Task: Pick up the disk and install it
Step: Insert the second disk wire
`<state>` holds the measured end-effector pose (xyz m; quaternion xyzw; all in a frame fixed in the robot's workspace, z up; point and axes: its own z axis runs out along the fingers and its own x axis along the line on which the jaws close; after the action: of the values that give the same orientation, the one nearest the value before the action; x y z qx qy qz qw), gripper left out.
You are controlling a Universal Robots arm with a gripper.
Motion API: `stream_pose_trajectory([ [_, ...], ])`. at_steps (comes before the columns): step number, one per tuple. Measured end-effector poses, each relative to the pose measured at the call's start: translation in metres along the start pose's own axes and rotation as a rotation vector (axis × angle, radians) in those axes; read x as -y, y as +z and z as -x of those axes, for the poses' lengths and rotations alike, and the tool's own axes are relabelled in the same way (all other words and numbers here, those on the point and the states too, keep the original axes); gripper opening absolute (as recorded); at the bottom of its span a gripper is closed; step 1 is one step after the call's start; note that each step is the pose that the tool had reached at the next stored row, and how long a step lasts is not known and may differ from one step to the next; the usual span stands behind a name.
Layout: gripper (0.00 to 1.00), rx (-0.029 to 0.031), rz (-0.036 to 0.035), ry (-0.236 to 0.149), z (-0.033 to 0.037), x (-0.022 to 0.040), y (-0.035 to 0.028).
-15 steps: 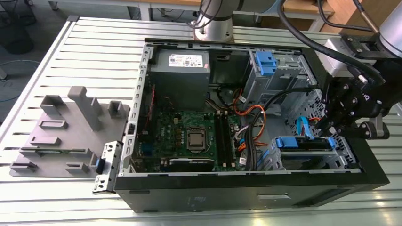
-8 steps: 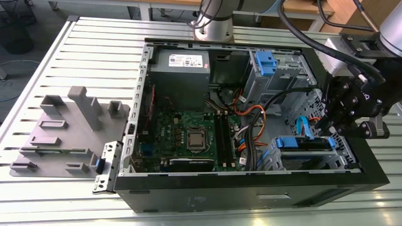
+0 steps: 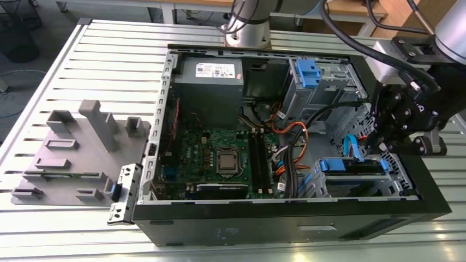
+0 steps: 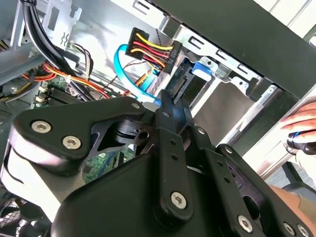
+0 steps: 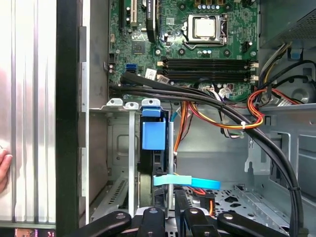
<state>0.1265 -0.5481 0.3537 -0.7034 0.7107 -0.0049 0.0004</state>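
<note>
The disk (image 3: 339, 165) stands on edge in the lower drive bay at the front of the open computer case (image 3: 291, 210). Its blue carrier bracket (image 5: 153, 134) faces the motherboard and also appears in the second wrist view (image 4: 201, 67). My gripper (image 3: 380, 143) hangs inside the case just behind the bay, on the exterior view's right. The black fingers (image 4: 173, 111) are shut together, their tips beside the end of a light-blue data cable (image 5: 185, 181) and a power plug with coloured wires (image 4: 150, 49). I cannot tell whether anything is pinched between them.
A second blue carrier (image 3: 309, 73) sits in the upper bay, beside the grey power supply box (image 3: 211, 73). Black cable bundles (image 5: 237, 123) cross above the bay. A grey fixture (image 3: 73, 153) lies outside the case on the slatted table. A person's hand (image 4: 302, 126) rests by the case.
</note>
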Motion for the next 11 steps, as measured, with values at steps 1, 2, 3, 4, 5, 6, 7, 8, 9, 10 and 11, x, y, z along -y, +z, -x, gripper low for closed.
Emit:
stream_pose_trajectory([
  [1, 0.23, 0.0000, 0.0000, 0.000, 0.0011, 0.0000, 0.0002],
  [2, 0.23, -0.0001, 0.0000, 0.000, 0.0023, 0.0000, 0.0004],
  [3, 0.23, -0.0001, 0.0000, 0.000, 0.0036, 0.0000, 0.0006],
  [4, 0.23, -0.0001, 0.0000, 0.001, 0.0048, -0.0001, 0.0009],
  [5, 0.23, -0.0001, 0.0000, 0.001, 0.0061, -0.0001, 0.0012],
  [6, 0.23, 0.0000, 0.0000, 0.002, 0.0071, -0.0001, 0.0018],
  [7, 0.23, 0.0001, 0.0000, 0.005, 0.0079, -0.0001, 0.0024],
  [8, 0.23, -0.0001, 0.0000, 0.009, 0.0086, -0.0001, 0.0029],
  [9, 0.23, -0.0001, 0.0001, 0.013, 0.0091, -0.0001, 0.0033],
  [10, 0.23, -0.0001, 0.0001, 0.016, 0.0095, -0.0001, 0.0036],
  [11, 0.23, 0.0000, 0.0001, 0.017, 0.0097, -0.0001, 0.0038],
])
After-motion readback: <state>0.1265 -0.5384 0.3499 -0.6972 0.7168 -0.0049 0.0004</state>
